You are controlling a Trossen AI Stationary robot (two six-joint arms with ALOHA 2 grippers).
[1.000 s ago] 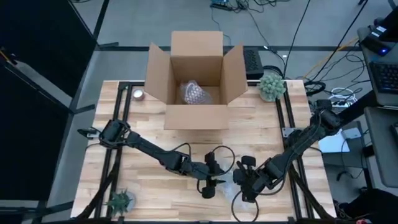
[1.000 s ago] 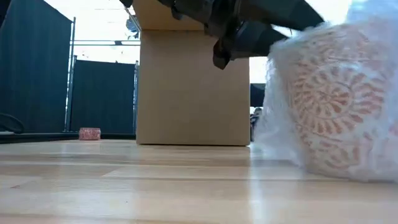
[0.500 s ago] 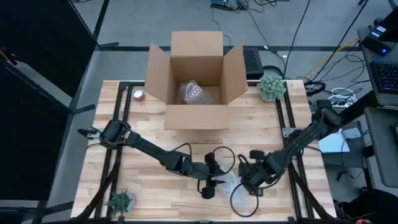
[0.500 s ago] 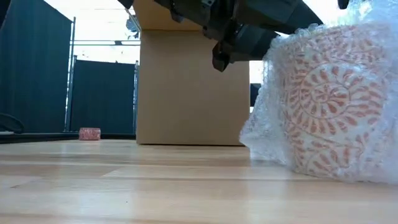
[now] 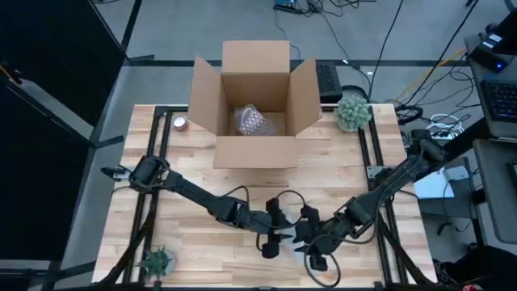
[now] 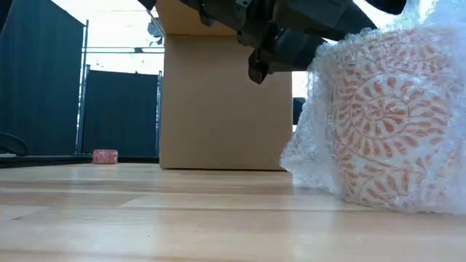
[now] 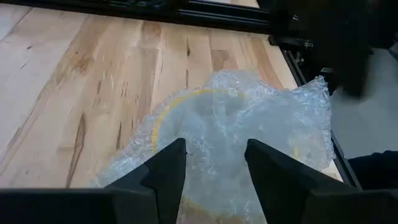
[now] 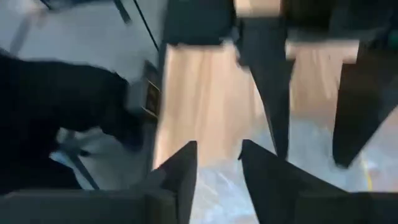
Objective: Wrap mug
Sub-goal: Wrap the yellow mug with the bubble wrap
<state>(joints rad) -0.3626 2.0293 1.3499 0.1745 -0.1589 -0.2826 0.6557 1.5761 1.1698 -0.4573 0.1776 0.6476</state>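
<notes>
Mug [image 6: 389, 124], orange-patterned and covered in bubble wrap [image 7: 249, 134], stands on the wood surface [image 5: 202, 246] near its front edge, between both arms. Left claw [image 7: 214, 171] hangs over the wrap, fingers spread apart, nothing held. Right claw [image 8: 217, 168] is just beside the mug on the opposite side, fingers parted, no grip. Open cardboard box [image 5: 253, 105] sits at the back with another wrapped item [image 5: 252, 121] inside. Small plants [image 5: 353, 111] at the surface corners.
</notes>
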